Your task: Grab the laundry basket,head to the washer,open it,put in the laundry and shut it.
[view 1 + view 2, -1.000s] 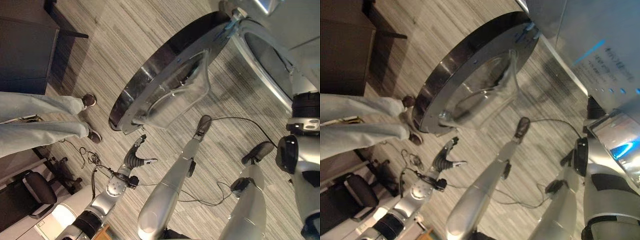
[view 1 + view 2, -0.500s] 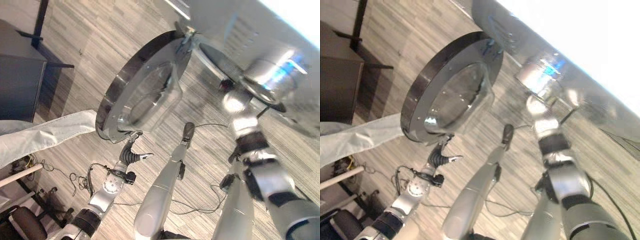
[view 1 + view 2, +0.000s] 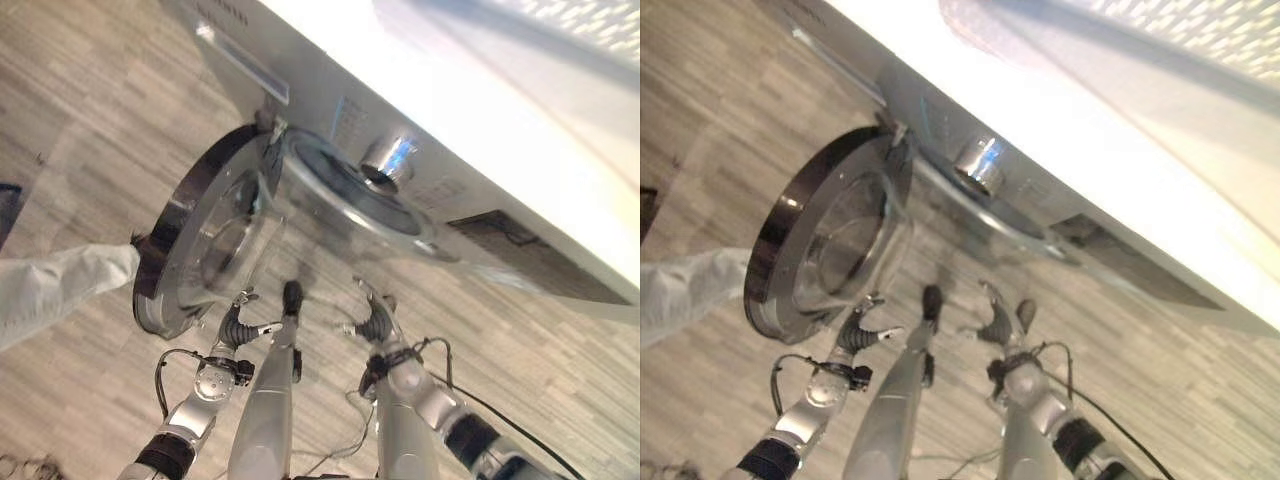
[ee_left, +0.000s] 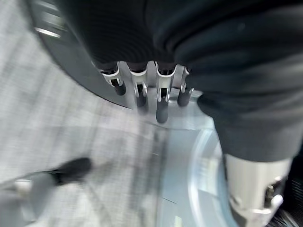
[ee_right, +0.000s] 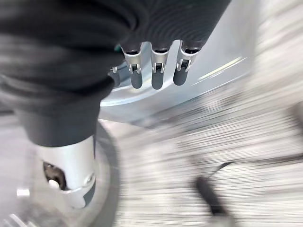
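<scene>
Grey wood-plank floor (image 3: 70, 120) ran under a silver washer (image 3: 470, 150) across the upper right of the head views. Washer door (image 3: 200, 250) stood swung open to the left, hinged at its upper edge beside the drum opening (image 3: 350, 195); it was round, with a dark glossy rim and a clear bulging glass centre. A shiny round knob (image 3: 388, 160) sat on the washer front just above the opening.

Left hand (image 3: 240, 322) was just below the door's lower rim, fingers relaxed and spread, holding nothing; contact with the rim could not be told. In the left wrist view its fingers (image 4: 161, 97) hung straight over the door's dark edge. Right hand (image 3: 372, 320) was below the drum opening, fingers loosely apart, empty; in its wrist view the fingers (image 5: 156, 71) pointed toward the washer's pale curved rim.

A person's light trouser leg (image 3: 55, 290) came in from the left, close to the door's outer rim. Bare floor lay open to the far left.
</scene>
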